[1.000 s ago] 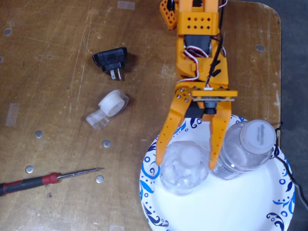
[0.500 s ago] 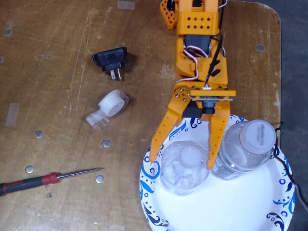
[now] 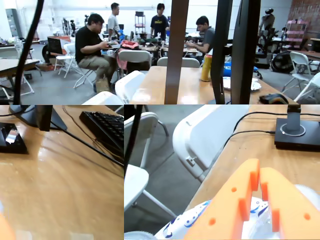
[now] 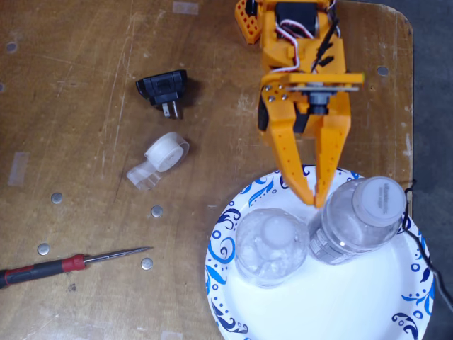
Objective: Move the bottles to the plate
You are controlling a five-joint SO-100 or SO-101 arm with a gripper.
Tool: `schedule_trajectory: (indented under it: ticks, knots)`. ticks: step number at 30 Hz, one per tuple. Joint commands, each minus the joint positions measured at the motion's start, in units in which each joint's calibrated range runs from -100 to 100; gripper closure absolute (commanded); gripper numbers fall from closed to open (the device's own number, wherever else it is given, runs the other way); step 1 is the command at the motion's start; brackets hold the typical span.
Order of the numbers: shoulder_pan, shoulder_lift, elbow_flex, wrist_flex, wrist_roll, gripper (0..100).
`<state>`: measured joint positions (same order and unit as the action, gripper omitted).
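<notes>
Both bottles (image 4: 271, 246) (image 4: 359, 220) stand upright on the plate (image 4: 226, 234), just beyond the tool's (image 4: 314, 201) tips. Its fingers sit nearly together, holding nothing, so backing straight away looks clear.

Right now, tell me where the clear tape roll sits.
In the fixed view, the clear tape roll lies on the wooden table, left of the orange claw, just below the black plug adapter.

— What lay beyond the wooden tabletop (image 4: 85, 85)?
— A grey concrete floor (image 3: 60, 90) at nine o'clock, white folding chairs (image 3: 210, 132) near centre, more tables (image 3: 185, 85) at twelve.
— And the light?
— Bright, even, with pale walls (image 3: 90, 7) at the far end.
</notes>
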<state>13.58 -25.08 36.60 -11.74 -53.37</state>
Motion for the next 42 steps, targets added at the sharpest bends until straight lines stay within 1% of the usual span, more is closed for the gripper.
schedule_trajectory:
  ticks: [1, 5, 7, 17, 21, 24, 32, 34, 41, 42]
  knots:
    - [1.24, -8.39, -1.83, 7.92, -0.36, 99]
    - [1.78, -16.23, 1.78, 17.92, -0.36, 99]
    - [3.18, -20.11, 5.11, 20.01, -0.41, 99]
    - [4.48, -44.06, 29.44, 20.1, -0.46, 99]
    - [3.51, -52.49, 37.36, 20.1, -3.28, 99]
    - [2.75, -57.72, 42.32, 20.36, -4.22, 99]
    - [1.24, -72.3, 58.89, 20.19, -3.85, 99]
    - [1.67, -74.33, 62.41, 20.1, -3.9, 99]
    - [1.67, -70.53, 62.5, 21.32, -3.8, 99]
    - [1.67, -70.36, 62.5, 22.71, -3.8, 99]
